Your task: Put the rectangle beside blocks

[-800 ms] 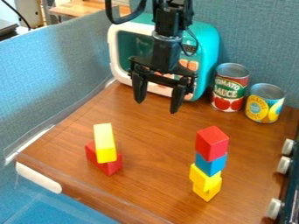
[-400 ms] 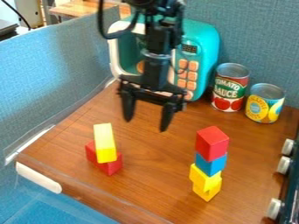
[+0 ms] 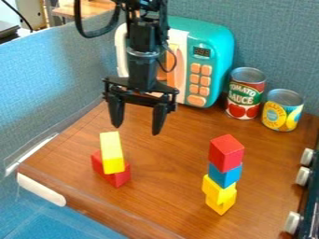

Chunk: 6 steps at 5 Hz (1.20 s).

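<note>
My gripper [image 3: 137, 130] hangs open above the left half of the board, its fingers pointing down with nothing between them. Just below and left of it in the view, a yellow rectangular block [image 3: 112, 153] lies on top of a red block [image 3: 119, 178]. At the right stands a stack of blocks: a red cube [image 3: 226, 152] on top, a blue block [image 3: 225, 174] under it, and yellow pieces [image 3: 218, 193] at the bottom.
A teal toy microwave [image 3: 218, 46] stands behind the gripper. Right of it are a tomato sauce can [image 3: 246, 95] and a yellow-blue can [image 3: 283, 111]. White knobs [image 3: 302, 176] line the right edge; a white handle [image 3: 41, 189] lies at the lower left.
The gripper has moved left across the view and somewhat down, from in front of the microwave to near the yellow block. It stays open. Blocks and cans have not moved.
</note>
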Available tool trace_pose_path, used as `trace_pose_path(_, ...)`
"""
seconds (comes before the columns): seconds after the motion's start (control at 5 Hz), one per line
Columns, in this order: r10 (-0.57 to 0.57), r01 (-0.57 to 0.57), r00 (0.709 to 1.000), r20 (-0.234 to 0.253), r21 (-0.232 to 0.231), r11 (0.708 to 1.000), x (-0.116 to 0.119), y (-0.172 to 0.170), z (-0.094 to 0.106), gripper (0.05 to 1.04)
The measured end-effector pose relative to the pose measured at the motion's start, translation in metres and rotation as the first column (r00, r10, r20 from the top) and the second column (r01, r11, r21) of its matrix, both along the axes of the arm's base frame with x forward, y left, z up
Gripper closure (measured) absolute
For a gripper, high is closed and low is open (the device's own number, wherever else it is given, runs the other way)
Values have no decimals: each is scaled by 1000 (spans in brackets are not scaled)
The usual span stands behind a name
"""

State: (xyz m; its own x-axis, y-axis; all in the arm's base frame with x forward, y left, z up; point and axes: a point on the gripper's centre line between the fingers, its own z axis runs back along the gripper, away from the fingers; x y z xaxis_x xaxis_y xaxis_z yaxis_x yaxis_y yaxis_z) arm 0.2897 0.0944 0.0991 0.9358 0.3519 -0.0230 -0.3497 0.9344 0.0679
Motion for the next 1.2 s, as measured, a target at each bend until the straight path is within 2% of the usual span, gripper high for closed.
trace_pose_path(0.2,55,-55,998,-9,-15,998,-6,9,0,83)
trace_pose_path(0.4,125,-126,991,-47,-17,992,-16,20,0,83)
trace_pose_path(0.6,130,-131,990,-61,-11,991,-20,23,0,83)
trace_pose_path(0.8,160,-162,984,-80,-23,987,-25,30,-14,83)
trace_pose_path(1.0,149,-151,988,-40,-45,988,-24,28,-29,83)
trace_pose_path(1.2,167,-170,984,-54,-54,984,-22,29,-44,83)
